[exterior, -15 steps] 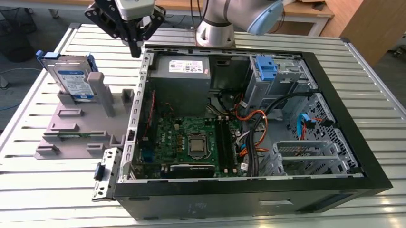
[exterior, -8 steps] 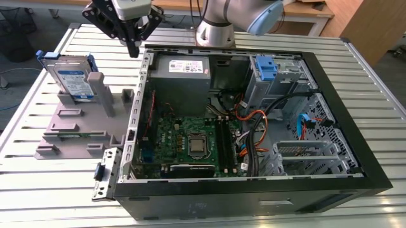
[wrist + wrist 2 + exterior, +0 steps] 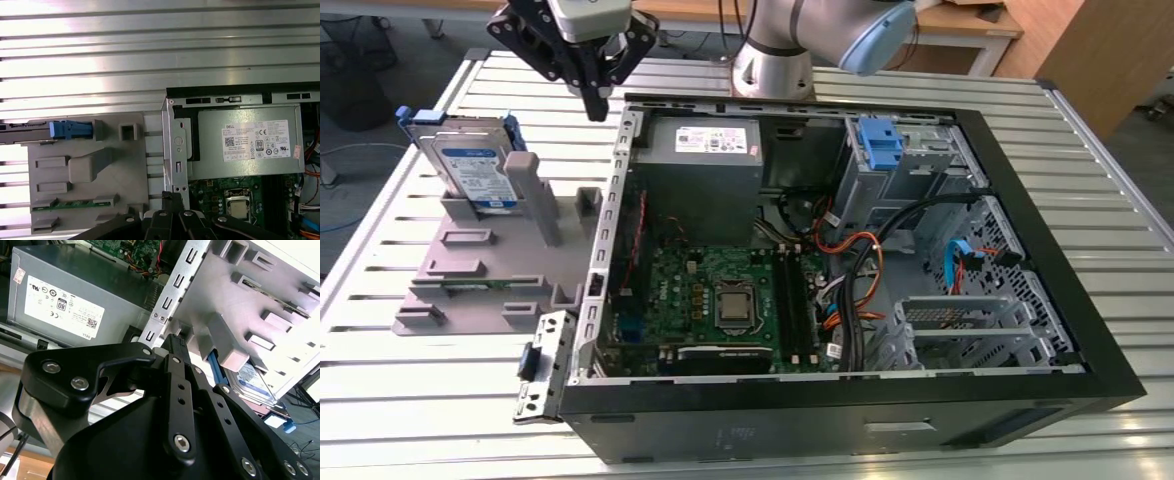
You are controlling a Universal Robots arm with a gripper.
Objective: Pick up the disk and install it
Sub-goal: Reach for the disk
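The disk [image 3: 470,172], a silver drive with a blue-and-white label in a blue bracket, stands upright in a slot of the grey fixture [image 3: 480,270] on the exterior view's left. The first wrist view shows the disk edge-on [image 3: 25,135], with its blue bracket end [image 3: 72,130]. In the second wrist view its label [image 3: 254,381] peeks out behind a grey post. My gripper [image 3: 595,100] hangs above the table between the fixture and the computer case's corner, higher than the disk and toward the exterior view's right of it. Its black fingers [image 3: 175,347] are shut together with nothing between them.
An open black computer case [image 3: 1067,300] lies on the slatted metal table [image 3: 440,400], showing the grey power supply [image 3: 707,150], motherboard [image 3: 720,300], a tall blue latch [image 3: 881,145] and a metal drive cage [image 3: 961,325]. Cables cross the case interior. The arm's base [image 3: 774,60] stands behind the case.
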